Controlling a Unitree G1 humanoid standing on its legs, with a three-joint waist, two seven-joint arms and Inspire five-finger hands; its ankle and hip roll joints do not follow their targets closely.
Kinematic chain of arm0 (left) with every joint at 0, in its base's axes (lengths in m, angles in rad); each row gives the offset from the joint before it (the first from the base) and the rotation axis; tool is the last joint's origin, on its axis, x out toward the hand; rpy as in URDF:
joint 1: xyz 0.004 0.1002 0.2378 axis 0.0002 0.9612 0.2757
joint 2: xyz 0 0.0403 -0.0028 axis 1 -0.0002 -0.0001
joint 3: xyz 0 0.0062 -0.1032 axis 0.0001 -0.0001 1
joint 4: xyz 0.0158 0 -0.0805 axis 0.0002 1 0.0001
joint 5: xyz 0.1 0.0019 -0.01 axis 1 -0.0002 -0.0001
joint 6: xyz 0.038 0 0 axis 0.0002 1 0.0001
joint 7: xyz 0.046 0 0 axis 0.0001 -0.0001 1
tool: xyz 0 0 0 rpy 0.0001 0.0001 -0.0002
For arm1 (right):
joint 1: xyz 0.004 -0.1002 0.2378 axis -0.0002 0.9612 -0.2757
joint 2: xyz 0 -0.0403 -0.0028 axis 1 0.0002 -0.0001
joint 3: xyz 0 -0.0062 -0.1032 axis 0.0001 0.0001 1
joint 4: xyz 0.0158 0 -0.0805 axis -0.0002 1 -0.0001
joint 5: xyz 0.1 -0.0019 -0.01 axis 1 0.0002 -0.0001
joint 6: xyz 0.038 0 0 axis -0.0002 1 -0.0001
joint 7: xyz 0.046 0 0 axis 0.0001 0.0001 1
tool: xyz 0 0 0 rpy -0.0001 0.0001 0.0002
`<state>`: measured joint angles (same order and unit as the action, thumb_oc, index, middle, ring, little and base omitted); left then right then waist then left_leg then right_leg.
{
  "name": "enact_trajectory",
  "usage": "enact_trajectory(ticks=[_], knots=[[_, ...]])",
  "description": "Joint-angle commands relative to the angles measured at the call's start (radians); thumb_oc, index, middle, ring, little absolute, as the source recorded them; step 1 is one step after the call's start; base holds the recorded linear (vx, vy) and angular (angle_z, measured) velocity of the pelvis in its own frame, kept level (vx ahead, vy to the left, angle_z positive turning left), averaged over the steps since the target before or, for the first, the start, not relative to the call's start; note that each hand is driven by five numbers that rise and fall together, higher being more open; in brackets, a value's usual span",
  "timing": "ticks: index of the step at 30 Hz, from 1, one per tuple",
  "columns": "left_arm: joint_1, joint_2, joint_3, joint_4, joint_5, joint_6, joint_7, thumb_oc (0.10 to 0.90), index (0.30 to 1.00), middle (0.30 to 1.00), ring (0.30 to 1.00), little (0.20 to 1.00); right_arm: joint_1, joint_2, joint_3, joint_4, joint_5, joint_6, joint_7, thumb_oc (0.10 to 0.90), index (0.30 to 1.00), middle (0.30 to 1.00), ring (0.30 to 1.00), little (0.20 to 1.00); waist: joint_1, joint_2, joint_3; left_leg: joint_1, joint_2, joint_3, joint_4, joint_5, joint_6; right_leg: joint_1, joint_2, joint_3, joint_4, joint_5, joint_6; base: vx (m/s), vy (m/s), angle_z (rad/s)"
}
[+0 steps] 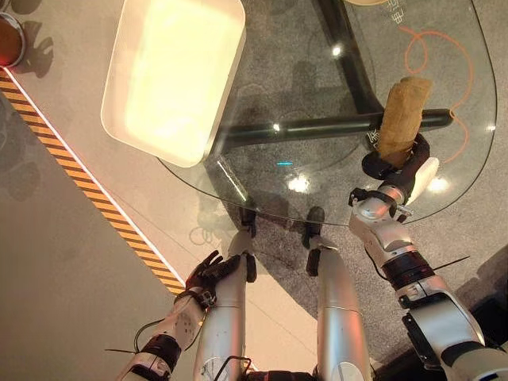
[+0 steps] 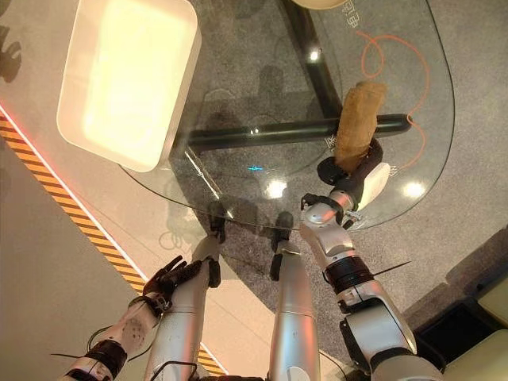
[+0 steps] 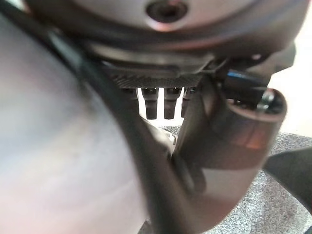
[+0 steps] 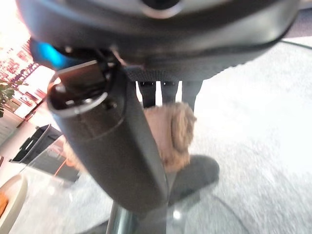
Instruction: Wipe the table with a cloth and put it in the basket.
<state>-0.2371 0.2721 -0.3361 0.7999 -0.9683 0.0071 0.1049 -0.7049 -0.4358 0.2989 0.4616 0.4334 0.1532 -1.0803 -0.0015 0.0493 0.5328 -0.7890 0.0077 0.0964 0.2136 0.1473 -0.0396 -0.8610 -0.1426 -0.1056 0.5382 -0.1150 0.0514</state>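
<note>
A tan cloth (image 1: 403, 115) lies stretched out on the right part of the round glass table (image 1: 317, 71). My right hand (image 1: 401, 167) is closing round the cloth's near end, fingers and thumb still mostly spread. The right wrist view shows the fuzzy cloth (image 4: 170, 131) between the thumb and the fingers (image 4: 165, 92). A white basket (image 1: 227, 79) rests on the table's left side, partly overhanging the edge. My left hand (image 1: 210, 271) hangs low beside my left leg, below the table's near edge, its fingers (image 3: 161, 102) straight and holding nothing.
A dark table frame (image 1: 333, 125) runs under the glass, with an orange cable loop (image 1: 444, 48) on the grey carpet below. A yellow-black striped tape (image 1: 95, 198) crosses the floor at the left. A round reddish object (image 1: 9, 40) sits at the far left.
</note>
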Motion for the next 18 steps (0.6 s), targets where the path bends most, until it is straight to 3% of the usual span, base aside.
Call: enact_trajectory(ticks=[1, 18], knots=[[0.075, -0.075, -0.065, -0.020, -0.018, 0.025, 0.010, 0.800, 0.900, 0.900, 0.900, 0.900, -0.021, -0.053, 0.000, -0.059, -0.029, -0.019, -0.062, 0.100, 0.300, 0.300, 0.300, 0.200, 0.000, 0.034, -0.013, -0.049, -0.071, 0.036, 0.195, -0.195, 0.022, -0.002, 0.049, -0.027, -0.207, 0.171, 0.022, 0.00, 0.000, 0.00], [0.074, -0.080, -0.065, -0.018, -0.031, 0.028, 0.010, 0.800, 0.900, 0.900, 0.900, 0.900, -0.064, -0.076, -0.021, -0.076, -0.040, -0.022, -0.064, 0.100, 0.300, 0.300, 0.300, 0.200, 0.010, 0.035, -0.013, -0.074, -0.074, 0.023, 0.207, -0.200, 0.026, -0.030, 0.051, -0.026, -0.194, 0.170, 0.027, 0.00, 0.002, 0.01]])
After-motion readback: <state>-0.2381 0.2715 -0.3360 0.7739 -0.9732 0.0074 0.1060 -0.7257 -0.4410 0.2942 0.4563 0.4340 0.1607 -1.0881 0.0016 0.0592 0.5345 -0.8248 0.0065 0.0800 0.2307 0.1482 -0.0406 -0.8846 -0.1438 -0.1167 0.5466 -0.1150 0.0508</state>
